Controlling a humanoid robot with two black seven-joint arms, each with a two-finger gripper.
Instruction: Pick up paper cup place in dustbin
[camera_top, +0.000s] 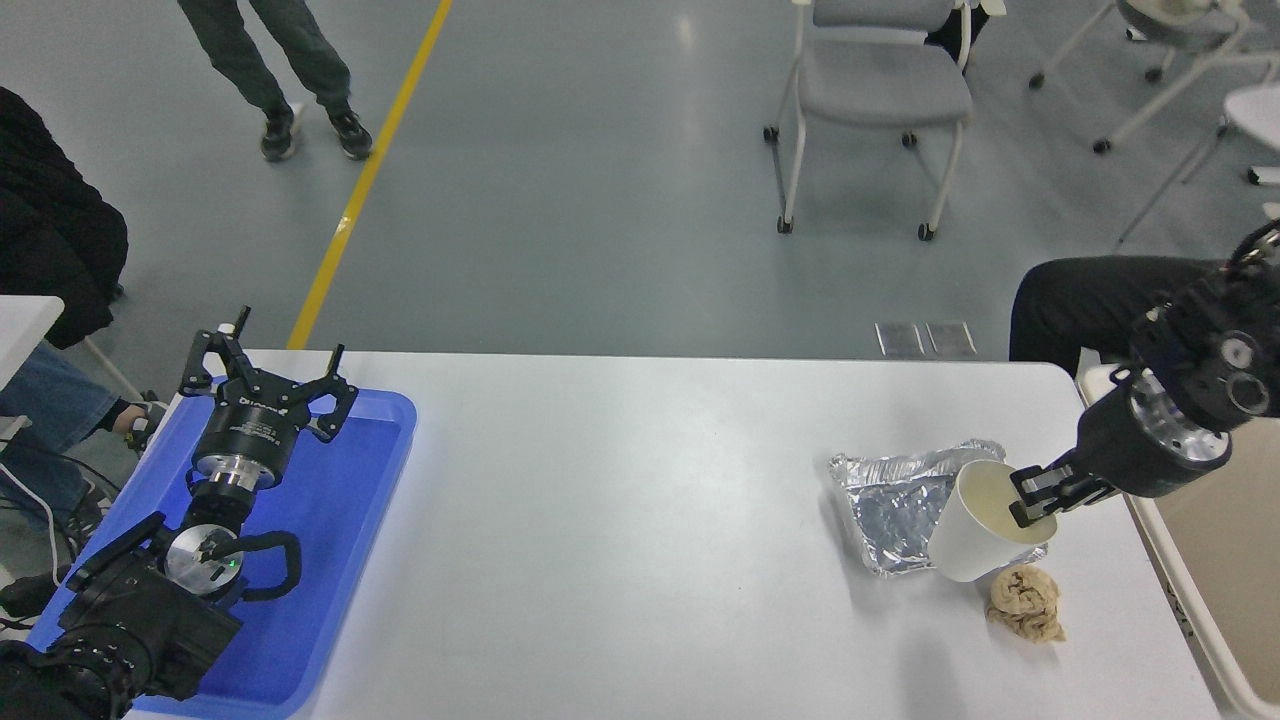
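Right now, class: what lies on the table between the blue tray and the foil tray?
Nothing: in the head view the white table is bare between the blue tray and the foil tray.

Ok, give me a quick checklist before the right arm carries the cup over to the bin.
1. Grip: right tool pinches the paper cup at its rim, one finger inside. Ok.
2. Cup clear of the table: it hangs tilted over the foil tray. Ok.
3. Cup empty: only the cream inside shows. Ok.
4. Path: the dustbin sits right of the cup, nothing between. Ok.
5. Grip firmness on the thin rim: cannot tell.
6. Brown paper wad lies apart from the cup; left tool parked over the blue tray. Ok.
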